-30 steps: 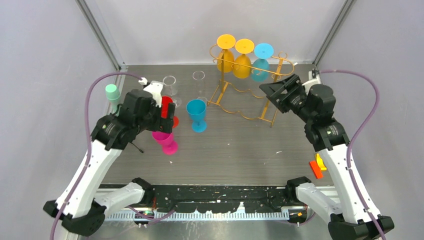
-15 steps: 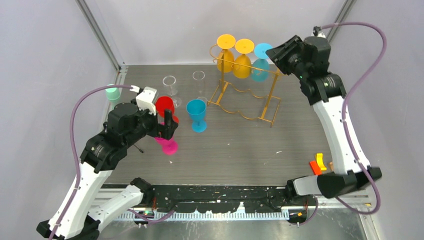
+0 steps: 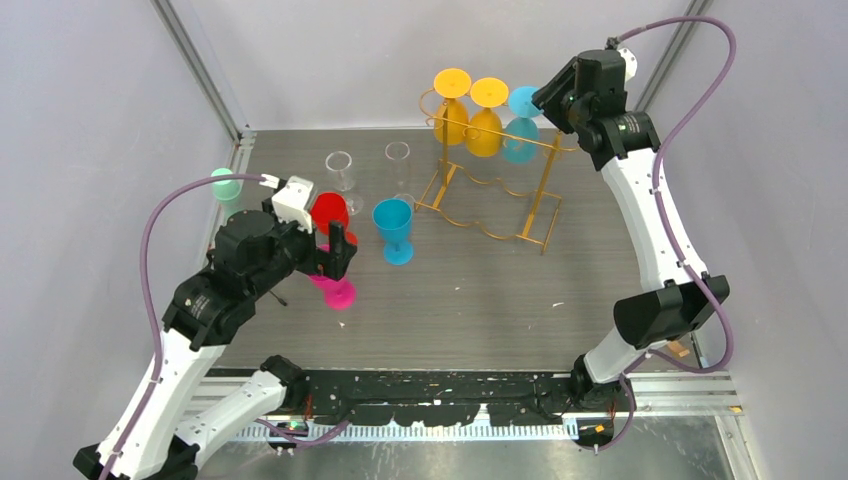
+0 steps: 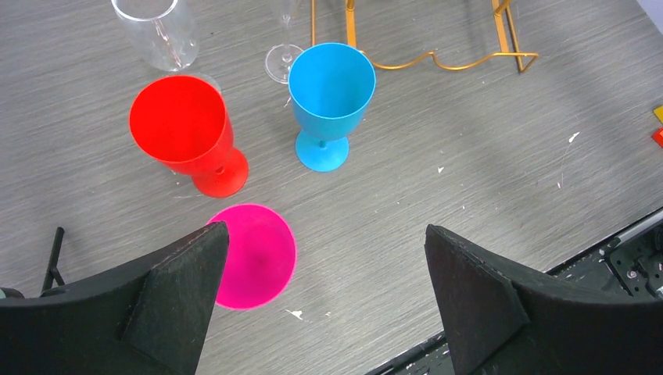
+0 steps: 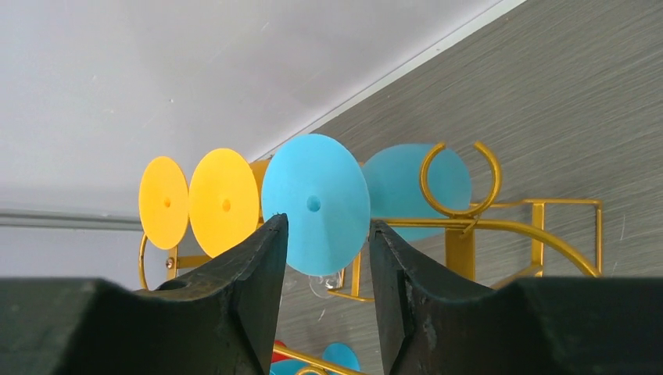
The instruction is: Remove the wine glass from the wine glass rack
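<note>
The gold wire wine glass rack [image 3: 545, 190] stands at the back of the table. Three wine glasses hang upside down from its top rail: two yellow ones [image 3: 470, 110] and a blue one [image 3: 521, 125] on the right. My right gripper [image 3: 548, 100] is raised to the blue glass's foot. In the right wrist view the blue foot disc [image 5: 315, 201] sits just beyond my open right gripper [image 5: 327, 234], one finger on each side of it, beside the rack's rail [image 5: 461, 242]. My left gripper [image 3: 335, 258] is open and empty above a pink glass [image 4: 252, 254].
A red glass [image 3: 330, 212] and a blue glass [image 3: 393, 228] stand upright left of the rack. Two clear glasses [image 3: 339, 170] stand behind them and a green glass [image 3: 223, 185] at the far left. The rack's wavy base [image 4: 438, 61] shows in the left wrist view.
My right arm has risen and swung back to the blue glass's foot on the rack. My left gripper has stayed open above the pink glass and moved only slightly.
</note>
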`<action>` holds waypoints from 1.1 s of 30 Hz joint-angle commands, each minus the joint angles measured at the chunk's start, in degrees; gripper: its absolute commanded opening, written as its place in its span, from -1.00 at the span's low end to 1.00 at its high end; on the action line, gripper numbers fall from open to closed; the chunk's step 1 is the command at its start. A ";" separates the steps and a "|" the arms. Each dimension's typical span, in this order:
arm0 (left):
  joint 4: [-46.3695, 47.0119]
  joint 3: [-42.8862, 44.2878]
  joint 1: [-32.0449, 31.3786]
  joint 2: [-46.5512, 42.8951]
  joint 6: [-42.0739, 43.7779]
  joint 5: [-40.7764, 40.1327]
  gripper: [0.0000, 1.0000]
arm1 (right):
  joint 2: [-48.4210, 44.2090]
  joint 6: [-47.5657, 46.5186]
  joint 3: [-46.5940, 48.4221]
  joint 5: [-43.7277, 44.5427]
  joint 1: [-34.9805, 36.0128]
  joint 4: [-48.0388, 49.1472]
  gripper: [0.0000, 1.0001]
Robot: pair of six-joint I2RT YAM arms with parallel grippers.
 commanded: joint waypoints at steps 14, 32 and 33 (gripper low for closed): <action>2.59 0.40 0.22 -0.48 0.49 0.52 0.99 | 1.59 -1.21 0.11 -1.70 -1.09 7.53 0.02; 1.94 0.92 0.22 -1.16 0.04 0.71 0.99 | -3.62 10.28 -13.86 -10.13 -5.78 21.99 -0.54; 1.95 0.85 0.22 -1.24 0.02 0.67 0.99 | -3.80 10.62 -14.22 -10.09 -5.95 22.39 -0.58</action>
